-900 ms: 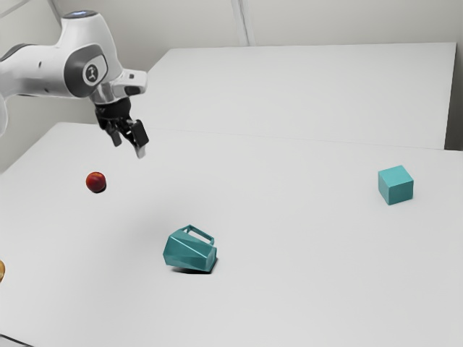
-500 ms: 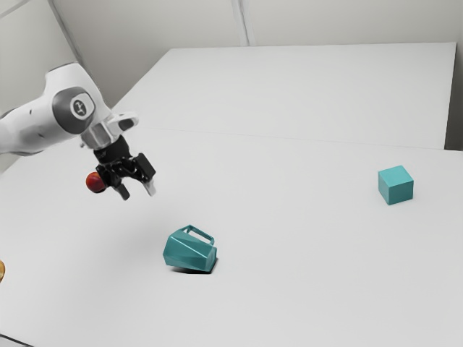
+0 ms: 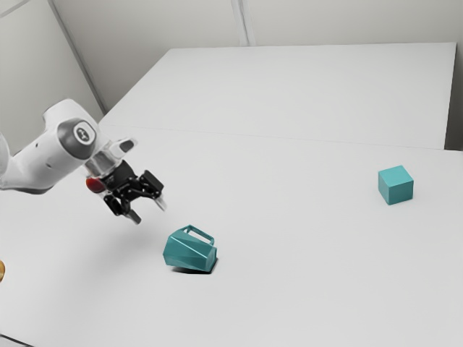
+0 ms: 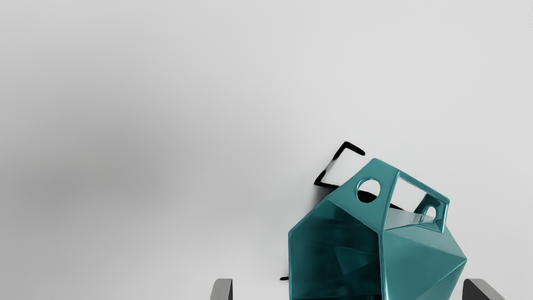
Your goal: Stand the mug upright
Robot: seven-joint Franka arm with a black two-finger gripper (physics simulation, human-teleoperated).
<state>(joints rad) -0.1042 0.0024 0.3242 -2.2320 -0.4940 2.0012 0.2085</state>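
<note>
A teal mug point(image 3: 189, 253) lies on its side on a white table point(image 3: 318, 289), near the robot's wide-spread gripper point(image 3: 148, 211), toward the exterior view's left

It looks like a lab: robot arm point(image 3: 47, 159), white table point(image 3: 325, 303).

Two gray fingertips point(image 4: 222, 290) poke in at the bottom edge of the frame, spread wide apart. Seen between them, and cut off by that same edge, is a teal mug point(image 4: 424, 266) with flat, angled sides, lying tipped over on a pale tabletop point(image 4: 166, 104). Its dark opening point(image 4: 325, 258) shows the inside. The handle point(image 4: 387, 179) has round holes and points toward the frame's middle height, a thin black shadow point(image 4: 355, 148) beside it.
</note>
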